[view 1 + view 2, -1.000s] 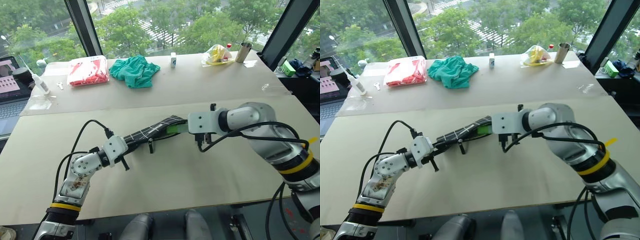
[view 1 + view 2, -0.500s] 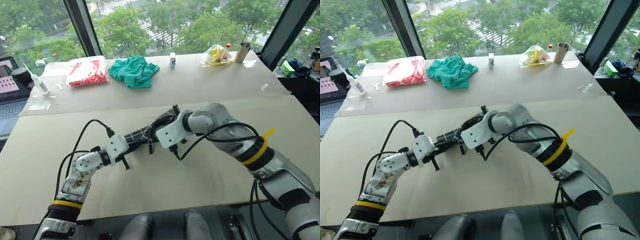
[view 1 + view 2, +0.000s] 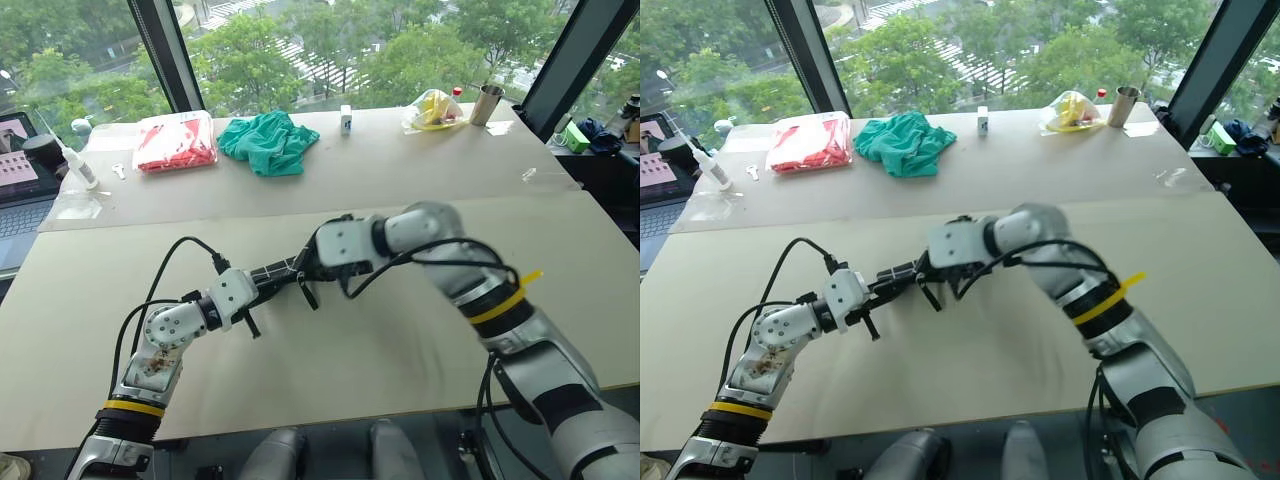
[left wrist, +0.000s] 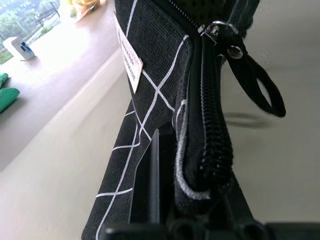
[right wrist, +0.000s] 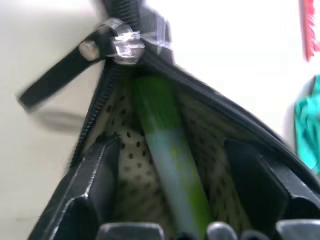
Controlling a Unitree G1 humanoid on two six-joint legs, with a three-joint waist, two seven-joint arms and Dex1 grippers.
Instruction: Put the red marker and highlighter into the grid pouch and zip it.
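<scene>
Tabletop (image 3: 380, 340): one grid pouch (image 4: 155, 100), one highlighter (image 5: 167, 165)

- You see the grid pouch (image 4: 150, 95) as matt black woven cloth with thin white lines, and a small white label (image 4: 131, 64) that looks like paper or fabric.
- Its zipper teeth (image 4: 212, 125) look like dull black plastic; the slider (image 5: 122, 42) is shiny metal, the pull strap (image 4: 257, 82) flat black webbing.
- Inside, the lining (image 5: 127, 165) is pale cloth with dark dots.
- The highlighter (image 5: 170, 165) is smooth, translucent green plastic.
- The table (image 3: 400, 370) is matt, pale and smooth.
- At 12 o'clock you see crumpled teal cloth (image 3: 268, 140); at 1 o'clock, a brushed metal cup (image 3: 487, 103); at 10 o'clock, a glossy plastic bag (image 3: 177, 141).
</scene>
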